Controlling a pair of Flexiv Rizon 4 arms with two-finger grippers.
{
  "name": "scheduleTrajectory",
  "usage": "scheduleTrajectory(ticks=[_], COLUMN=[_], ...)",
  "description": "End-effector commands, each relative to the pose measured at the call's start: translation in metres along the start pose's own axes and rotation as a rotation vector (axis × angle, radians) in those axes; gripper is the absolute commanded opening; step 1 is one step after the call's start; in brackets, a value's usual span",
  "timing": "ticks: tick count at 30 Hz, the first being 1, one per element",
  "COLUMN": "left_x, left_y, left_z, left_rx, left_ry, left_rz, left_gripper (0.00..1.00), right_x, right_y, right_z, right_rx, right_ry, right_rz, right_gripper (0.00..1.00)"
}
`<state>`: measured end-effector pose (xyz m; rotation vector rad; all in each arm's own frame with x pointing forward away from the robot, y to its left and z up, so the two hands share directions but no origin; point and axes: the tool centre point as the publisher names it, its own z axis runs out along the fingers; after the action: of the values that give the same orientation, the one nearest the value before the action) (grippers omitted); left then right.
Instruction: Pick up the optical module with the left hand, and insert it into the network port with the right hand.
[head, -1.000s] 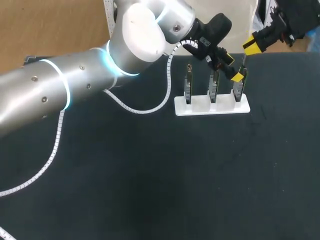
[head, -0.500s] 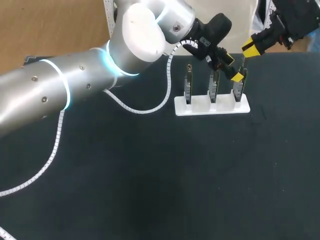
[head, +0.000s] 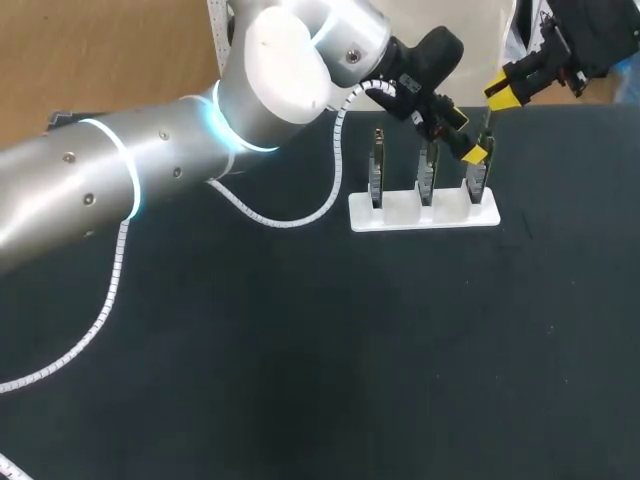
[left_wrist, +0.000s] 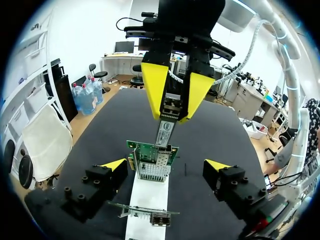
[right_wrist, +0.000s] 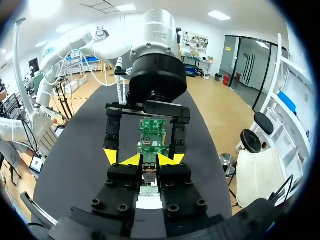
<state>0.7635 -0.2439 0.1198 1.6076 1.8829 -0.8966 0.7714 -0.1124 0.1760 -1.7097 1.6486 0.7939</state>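
Observation:
A white rack (head: 400, 214) holds three upright green network cards. My right gripper (head: 503, 90) hangs above the rightmost card (head: 477, 182), shut on the slim optical module (head: 487, 125), which points down at the card. In the left wrist view the module (left_wrist: 165, 131) sits between the right gripper's yellow fingers (left_wrist: 154, 85), its lower end at the top of the card's port (left_wrist: 151, 167). My left gripper (head: 466, 135) is open, its fingers on either side of that card (left_wrist: 151, 150) without touching it. In the right wrist view my right gripper (right_wrist: 148, 161) is shut just above the card (right_wrist: 151, 131).
The two other cards (head: 376, 175) (head: 427, 175) stand left of the rightmost one in the same rack. A second card lies under the left gripper (left_wrist: 150, 212). A white cable (head: 290, 215) trails from the left arm onto the black table (head: 350, 350).
The right gripper has shifted only slightly above the rightmost card. The left arm has kept still.

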Motion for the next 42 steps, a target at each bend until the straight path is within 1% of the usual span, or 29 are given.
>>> scheduleTrajectory(ticks=[1, 18, 30, 42], left_x=[-0.0015, -0.0015, -0.0015, -0.0015], left_y=[0.0023, 0.0023, 0.0023, 0.0023], left_z=[0.0005, 0.0005, 0.0005, 0.0005], left_rx=[0.004, 0.004, 0.004, 0.004], left_ry=[0.005, 0.005, 0.005, 0.005], left_rz=[0.0, 0.0, 0.0, 0.0], left_gripper=[1.0, 1.0, 1.0, 1.0], right_x=[-0.0001, 0.004, -0.0018, 0.0032], right_y=[0.0018, 0.0029, 0.0046, 0.0046], right_z=[0.0014, 0.0024, -0.0014, 0.002], right_rx=[0.005, -0.014, -0.006, -0.028], right_ry=[0.001, 0.008, -0.005, 0.0], right_rz=[0.0, 0.013, 0.001, 0.011], right_gripper=[0.0, 0.0, 0.0, 0.0])
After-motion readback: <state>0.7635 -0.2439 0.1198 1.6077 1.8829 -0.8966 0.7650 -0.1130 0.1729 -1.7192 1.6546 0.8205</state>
